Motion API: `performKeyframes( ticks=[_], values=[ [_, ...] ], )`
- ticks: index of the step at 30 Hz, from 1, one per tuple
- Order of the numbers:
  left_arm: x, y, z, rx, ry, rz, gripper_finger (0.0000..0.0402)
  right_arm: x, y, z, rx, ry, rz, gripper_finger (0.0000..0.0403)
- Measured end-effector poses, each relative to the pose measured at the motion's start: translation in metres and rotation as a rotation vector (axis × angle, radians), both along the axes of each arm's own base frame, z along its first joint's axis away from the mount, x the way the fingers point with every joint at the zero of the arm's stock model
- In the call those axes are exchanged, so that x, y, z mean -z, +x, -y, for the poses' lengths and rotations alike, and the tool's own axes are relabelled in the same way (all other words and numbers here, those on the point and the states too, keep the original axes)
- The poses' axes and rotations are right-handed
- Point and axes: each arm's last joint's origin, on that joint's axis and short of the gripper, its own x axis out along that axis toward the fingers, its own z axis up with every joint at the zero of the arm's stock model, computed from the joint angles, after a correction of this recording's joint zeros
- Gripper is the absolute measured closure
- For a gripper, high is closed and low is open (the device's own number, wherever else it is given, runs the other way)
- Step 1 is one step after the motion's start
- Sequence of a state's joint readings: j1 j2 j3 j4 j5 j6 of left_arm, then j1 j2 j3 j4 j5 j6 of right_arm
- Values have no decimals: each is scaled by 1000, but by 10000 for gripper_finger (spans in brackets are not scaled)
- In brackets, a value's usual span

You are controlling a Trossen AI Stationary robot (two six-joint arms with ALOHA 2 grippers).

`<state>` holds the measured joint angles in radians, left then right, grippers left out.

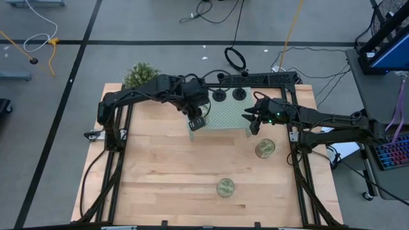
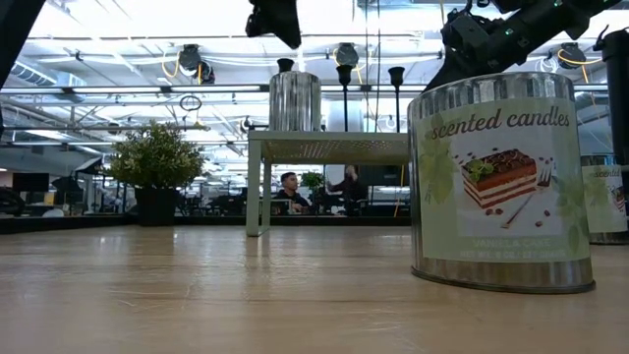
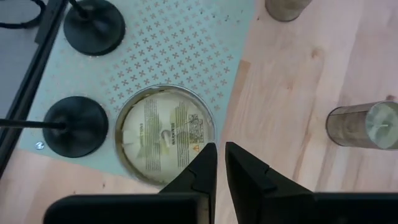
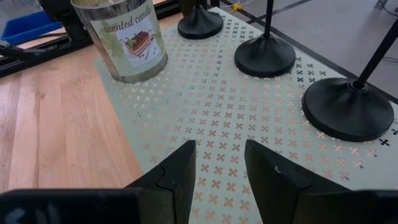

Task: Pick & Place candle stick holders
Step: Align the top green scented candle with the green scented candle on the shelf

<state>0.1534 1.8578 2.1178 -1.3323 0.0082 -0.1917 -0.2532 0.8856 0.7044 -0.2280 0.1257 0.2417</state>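
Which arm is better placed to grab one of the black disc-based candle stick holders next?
Probably right. The right gripper hangs open over the pale green perforated rack facing the three black disc-based candle stick holders. The left gripper, nearly shut, sits over the round tin on the rack.

- We see a pale wooden table (image 1: 172, 172).
- On it we find two greenish-gold tins (image 1: 225, 187), well apart.
- A pale green perforated rack (image 1: 225, 115) stands at the table's far side.
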Motion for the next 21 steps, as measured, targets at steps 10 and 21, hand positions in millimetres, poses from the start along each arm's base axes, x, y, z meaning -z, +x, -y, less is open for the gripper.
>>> performKeyframes(
  ticks=[10, 21],
  values=[
    [-27, -22, 23, 104, 35, 77, 364, 3, -1, -3, -69, 44, -20, 273],
    [-46, -59, 37, 108, 19, 40, 364, 1, 6, -32, -307, 102, 12, 273]
  ],
)
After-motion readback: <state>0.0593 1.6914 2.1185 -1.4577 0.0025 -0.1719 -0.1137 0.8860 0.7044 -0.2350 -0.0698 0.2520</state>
